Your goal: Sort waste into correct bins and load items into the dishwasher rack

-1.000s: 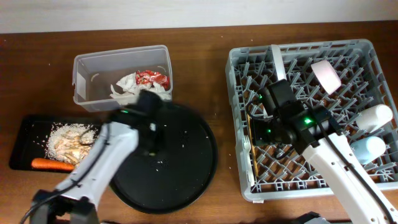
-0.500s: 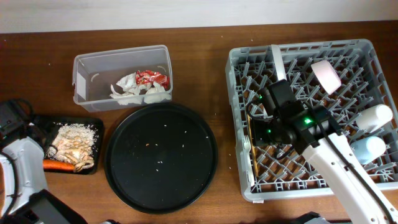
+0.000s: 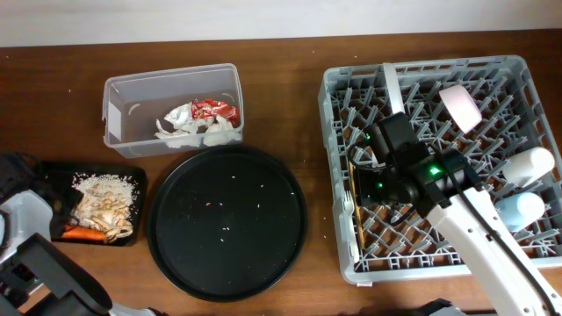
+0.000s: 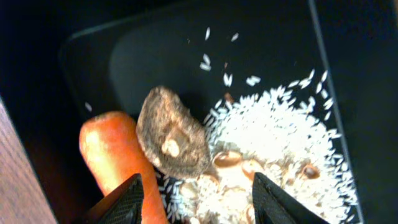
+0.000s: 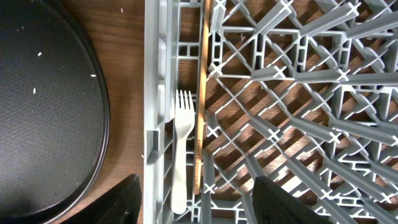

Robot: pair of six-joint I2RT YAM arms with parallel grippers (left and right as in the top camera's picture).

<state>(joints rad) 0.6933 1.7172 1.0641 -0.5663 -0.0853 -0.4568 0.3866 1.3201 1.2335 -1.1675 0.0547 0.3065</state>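
The shallow black tray holds pale rice with brown chunks and an orange carrot. My left gripper is open and empty, close above the carrot, a brown chunk and rice. The clear tub holds white napkins and a red wrapper. My right gripper is open and empty over the grey rack's left side, above a white fork and a wooden stick. A pinkish bowl and white cups sit in the rack.
A large round black tray with a few rice grains lies between the bins and the rack; its edge shows in the right wrist view. My left arm is at the table's far left edge.
My left arm has swung from over the round tray to the far left, over the black tray. The right arm has not moved.
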